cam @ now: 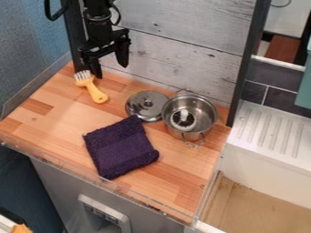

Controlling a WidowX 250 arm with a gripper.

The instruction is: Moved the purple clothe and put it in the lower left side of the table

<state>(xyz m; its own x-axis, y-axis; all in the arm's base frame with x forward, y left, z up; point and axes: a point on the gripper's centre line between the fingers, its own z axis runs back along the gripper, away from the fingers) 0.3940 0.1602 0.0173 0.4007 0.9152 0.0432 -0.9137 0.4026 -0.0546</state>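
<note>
The purple cloth [121,147] lies folded in a rough square on the wooden table [176,177], a little below the middle and close to the front edge. My gripper [110,69] hangs at the upper left, in front of the grey wood-plank wall and above the back of the table. Its two fingers are spread apart with nothing between them. The cloth lies well in front of it, not touched.
A yellow-handled brush [96,93] lies at the back left, just below the gripper. A metal lid [147,103] and a steel pot [205,117] with a black-and-white object inside stand behind the cloth. A low clear rim runs along the front edge; a white sink unit is right.
</note>
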